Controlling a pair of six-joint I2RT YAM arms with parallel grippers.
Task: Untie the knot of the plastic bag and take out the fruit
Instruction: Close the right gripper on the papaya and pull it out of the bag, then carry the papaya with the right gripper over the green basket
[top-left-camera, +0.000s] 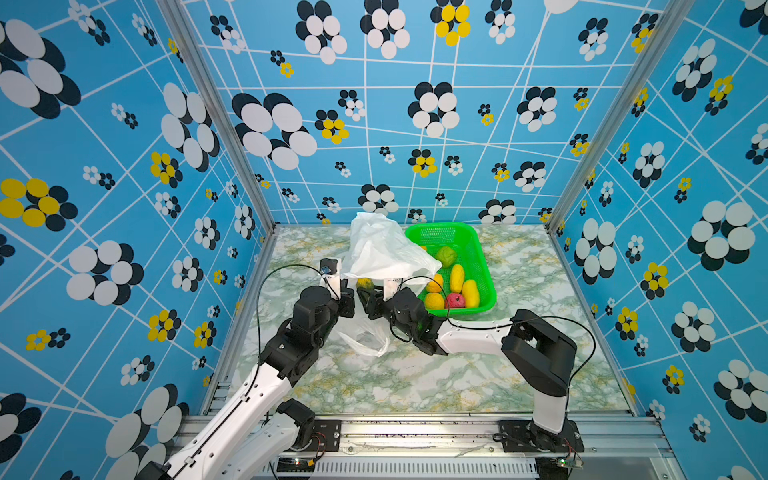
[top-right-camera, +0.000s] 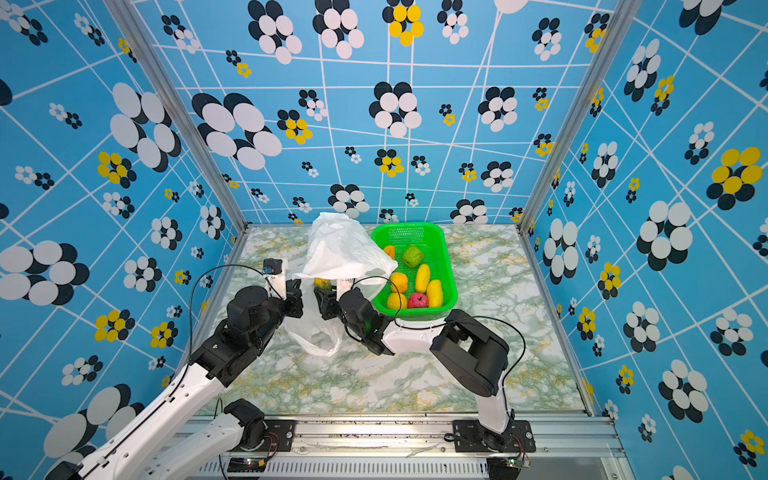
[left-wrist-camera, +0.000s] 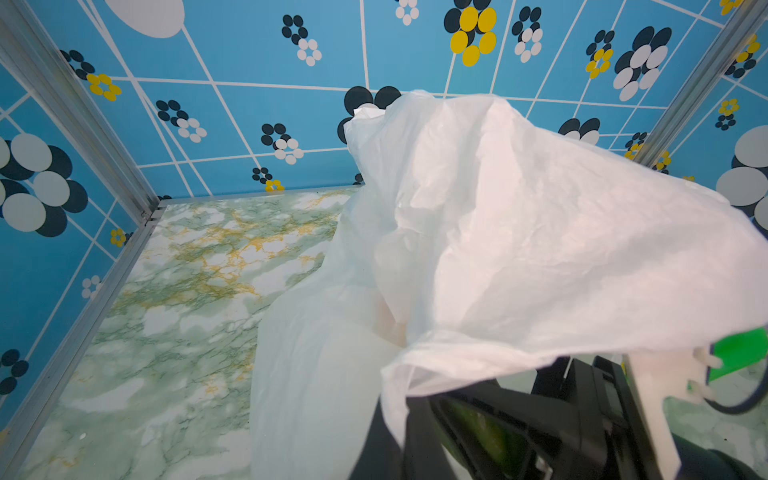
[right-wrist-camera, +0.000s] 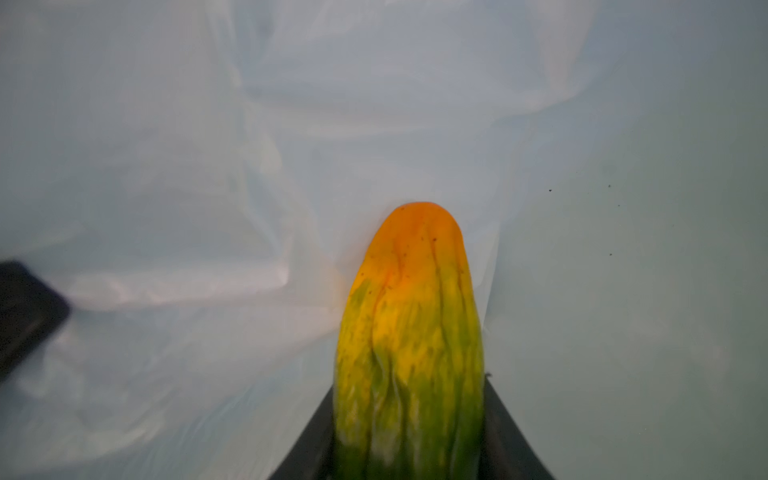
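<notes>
Marble table (top-left-camera: 415, 374) | left gripper (top-left-camera: 349, 293) pinching plastic bag (top-left-camera: 380, 249) | right gripper (top-left-camera: 368, 297) clamps fruit (right-wrist-camera: 409, 332), clear only from right wrist

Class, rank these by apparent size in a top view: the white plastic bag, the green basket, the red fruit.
Joint first: plastic bag and green basket, about alike. The bag stands raised nearer the camera, so they go unranked.
Last: red fruit, clearly smallest.
</notes>
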